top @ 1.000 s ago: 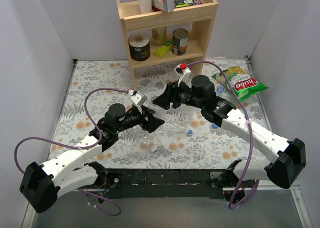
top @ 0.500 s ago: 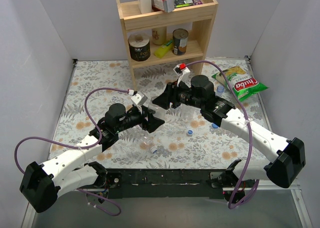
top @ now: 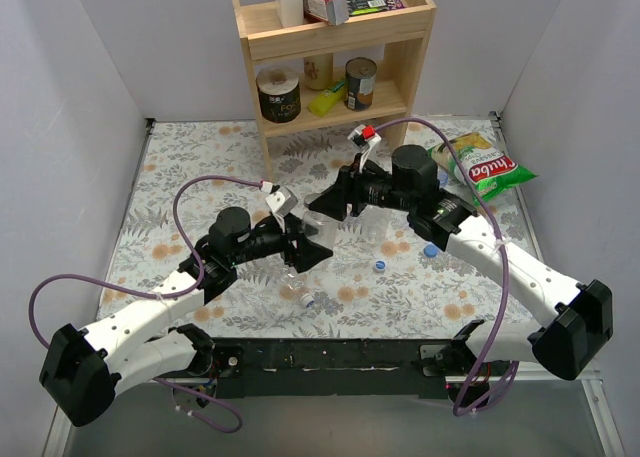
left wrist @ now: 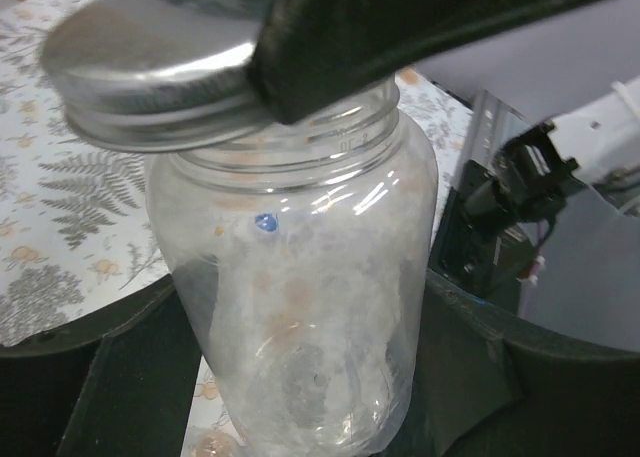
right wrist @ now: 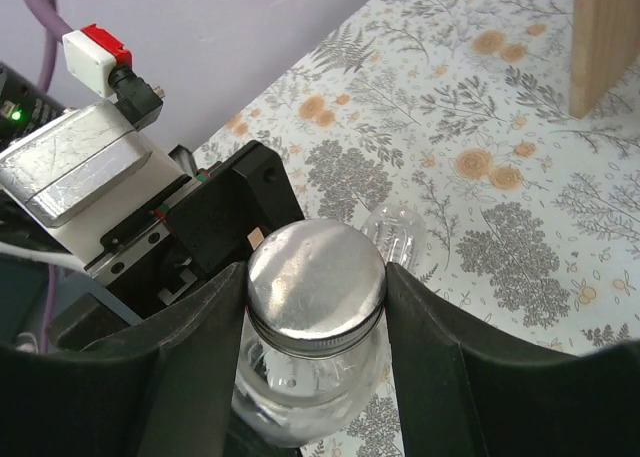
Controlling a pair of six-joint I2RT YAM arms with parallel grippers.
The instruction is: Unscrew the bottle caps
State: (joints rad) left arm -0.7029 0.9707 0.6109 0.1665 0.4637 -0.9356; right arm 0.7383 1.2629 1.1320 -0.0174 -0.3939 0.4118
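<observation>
A colourless wide-mouthed bottle (top: pixel 313 229) hangs above the table between the two arms. My left gripper (left wrist: pixel 300 377) is shut on the bottle (left wrist: pixel 300 297) low on its body. The silver bottle cap (right wrist: pixel 316 282) is off the neck, slightly tilted in the left wrist view (left wrist: pixel 150 77). My right gripper (right wrist: pixel 316 297) is shut on that cap, one finger on each side of its rim. In the top view the left gripper (top: pixel 310 249) and right gripper (top: pixel 327 209) meet at the bottle.
Another clear bottle (right wrist: pixel 398 232) lies on the floral cloth just beyond. Loose blue caps (top: pixel 380 265) (top: pixel 430 249) and a lying bottle (top: pixel 292 282) are near the front. A chips bag (top: pixel 480 165) lies at the right, and a wooden shelf (top: pixel 335 117) with cans stands at the back.
The right jaws have closed a little on the cap. Both grippers and the bottle have shifted slightly right, and the bottle now shows more plainly between them.
</observation>
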